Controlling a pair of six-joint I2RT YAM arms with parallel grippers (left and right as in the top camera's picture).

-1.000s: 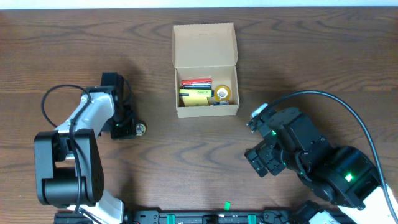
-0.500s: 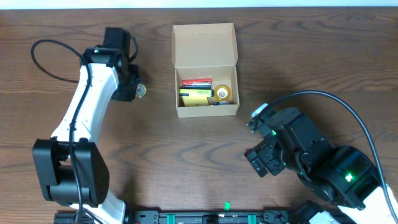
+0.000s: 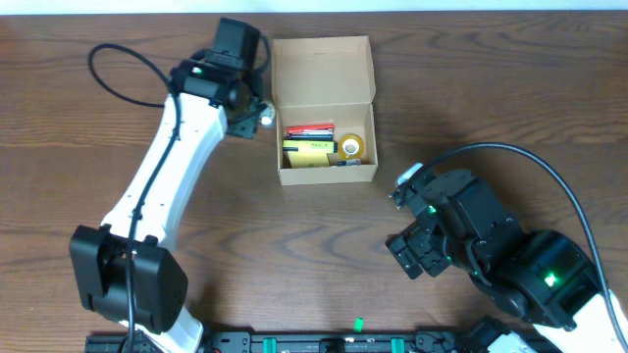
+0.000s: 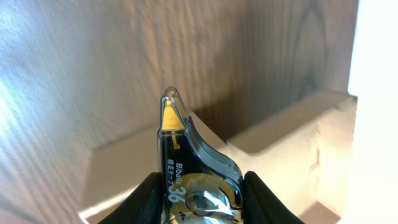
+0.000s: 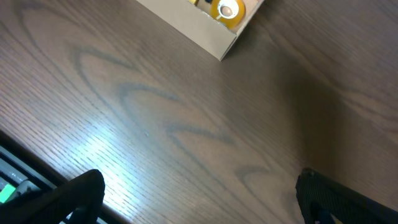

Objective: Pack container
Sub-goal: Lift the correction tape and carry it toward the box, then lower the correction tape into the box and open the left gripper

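The container (image 3: 324, 69) is a tan cardboard box with its flap lid open toward the back. Inside lie a red item (image 3: 309, 129), a yellow pad (image 3: 310, 152) and a yellow tape roll (image 3: 351, 147). My left gripper (image 3: 257, 116) is shut on a black and yellow correction tape dispenser (image 4: 186, 177) and holds it just left of the box's left wall (image 4: 298, 124). My right gripper (image 3: 412, 250) is open and empty over bare table, to the front right of the box. The box corner with the tape roll shows in the right wrist view (image 5: 225, 11).
The dark wooden table (image 3: 294, 255) spreads around the box. A black rail (image 3: 324, 343) with green tabs runs along the front edge. The left arm's cable (image 3: 118, 69) loops over the back left of the table.
My left arm has swung from the middle left of the table to the back and right, carrying the dispenser up beside the box's left wall. The right arm has not moved.
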